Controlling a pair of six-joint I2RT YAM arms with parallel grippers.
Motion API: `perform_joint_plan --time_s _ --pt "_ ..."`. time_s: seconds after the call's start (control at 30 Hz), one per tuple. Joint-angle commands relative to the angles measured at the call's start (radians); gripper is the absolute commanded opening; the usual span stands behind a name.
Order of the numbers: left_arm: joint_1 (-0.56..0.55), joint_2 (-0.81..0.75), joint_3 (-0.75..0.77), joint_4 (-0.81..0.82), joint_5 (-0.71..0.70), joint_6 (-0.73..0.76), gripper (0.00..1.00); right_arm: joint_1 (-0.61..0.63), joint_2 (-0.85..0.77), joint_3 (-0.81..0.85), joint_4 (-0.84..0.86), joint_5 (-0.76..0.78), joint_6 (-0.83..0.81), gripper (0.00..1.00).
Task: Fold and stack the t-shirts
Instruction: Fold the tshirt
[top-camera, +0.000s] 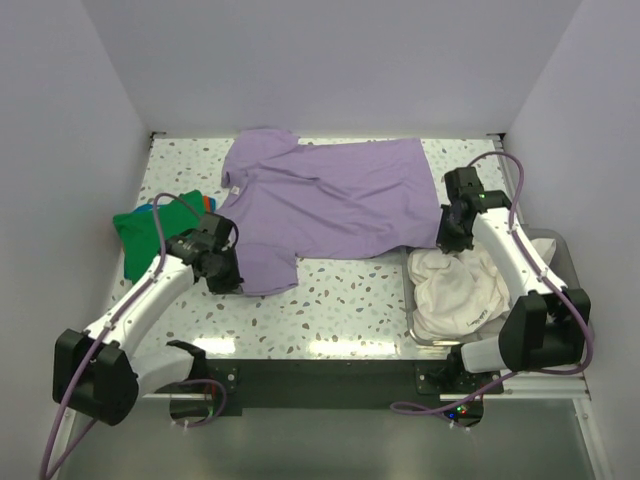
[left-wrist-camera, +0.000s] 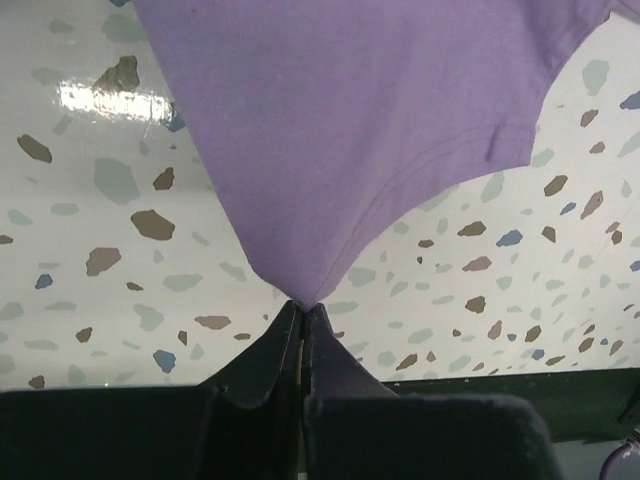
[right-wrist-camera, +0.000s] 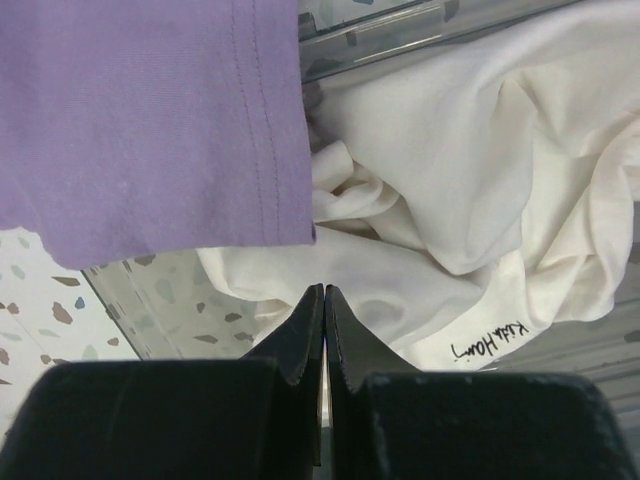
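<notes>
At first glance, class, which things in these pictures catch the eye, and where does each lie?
The lavender t-shirt lies spread across the far middle of the table, one near corner pinched in the shut left gripper. To its right, a crumpled cream t-shirt sits in the clear bin; a green t-shirt lies folded at the left edge.

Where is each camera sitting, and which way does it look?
Top camera: above and behind the arms, looking down at the table; both arms show.
Left wrist camera: on the left arm, looking past its shut left pincer at the purple t-shirt corner it pinches.
Right wrist camera: on the right arm, looking past its shut right pincer at the white t-shirt.
Shared: all three see the purple t-shirt.
</notes>
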Motion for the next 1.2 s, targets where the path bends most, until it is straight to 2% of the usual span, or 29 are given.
perform_joint_plan --time_s 0.0,0.13,0.23,0.3,0.4,0.6,0.93,1.17 --pt "-0.010 -0.034 0.035 -0.073 0.039 -0.018 0.00 -0.006 -0.031 0.045 -0.050 0.030 -0.018 0.00" --pt "-0.026 -0.061 0.026 -0.076 0.049 -0.030 0.00 -0.006 -0.051 0.027 -0.036 0.027 -0.025 0.00" --pt "-0.026 -0.052 0.010 -0.068 0.065 -0.030 0.00 -0.006 -0.060 -0.004 0.025 -0.048 0.008 0.01" --pt "-0.027 -0.052 0.012 -0.064 0.069 -0.033 0.00 -0.006 -0.071 -0.032 0.062 -0.083 0.027 0.13" --pt "-0.027 -0.061 0.019 -0.065 0.060 -0.036 0.00 -0.009 -0.076 -0.047 0.119 -0.079 0.045 0.22" --pt "-0.027 -0.067 0.015 -0.062 0.059 -0.047 0.00 -0.031 -0.056 -0.058 0.180 -0.069 0.028 0.31" --pt "-0.027 -0.077 0.026 -0.062 0.057 -0.048 0.00 -0.049 -0.034 -0.101 0.220 -0.082 0.021 0.33" --pt "-0.027 -0.083 0.030 -0.068 0.053 -0.044 0.00 -0.052 -0.042 -0.139 0.249 -0.112 0.034 0.29"
